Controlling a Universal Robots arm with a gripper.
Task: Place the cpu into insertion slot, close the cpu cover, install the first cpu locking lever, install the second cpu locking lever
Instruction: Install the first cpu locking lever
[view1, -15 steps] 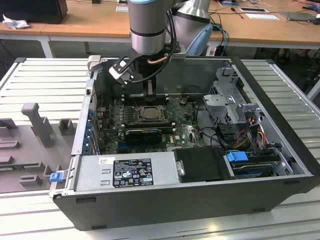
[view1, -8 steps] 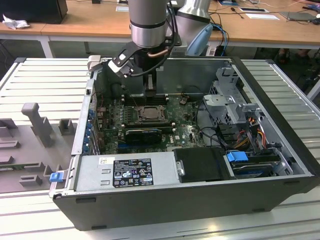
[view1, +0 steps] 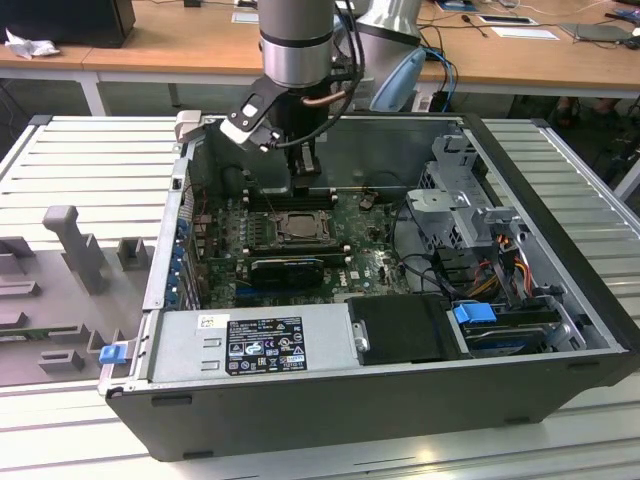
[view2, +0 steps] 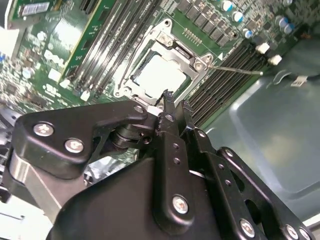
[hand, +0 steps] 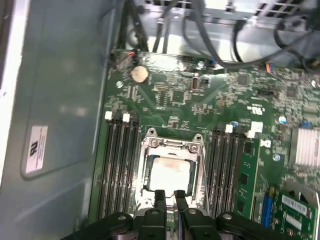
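Closest to us in both wrist views, the gripper (hand: 170, 196) (view2: 175, 100) hangs with its fingers pinched nearly together, and its body hides the near edge of the insertion slot (hand: 146, 175). Between the memory slots (hand: 117, 165), the cpu (hand: 170, 175) lies in that slot under the lowered cpu cover (hand: 172, 145). In the second wrist view, a thin metal lever (view2: 235, 69) juts from a cover corner, and we cannot tell whether it is latched.

The arm (view1: 296, 40) stands near vertical, wrist turned straight down, and the gripper (view1: 305, 165) hangs low beneath it. In both wrist views its two black fingers (hand: 160, 202) (view2: 168, 102) sit parallel and drawn close together, with a slim gap between them.
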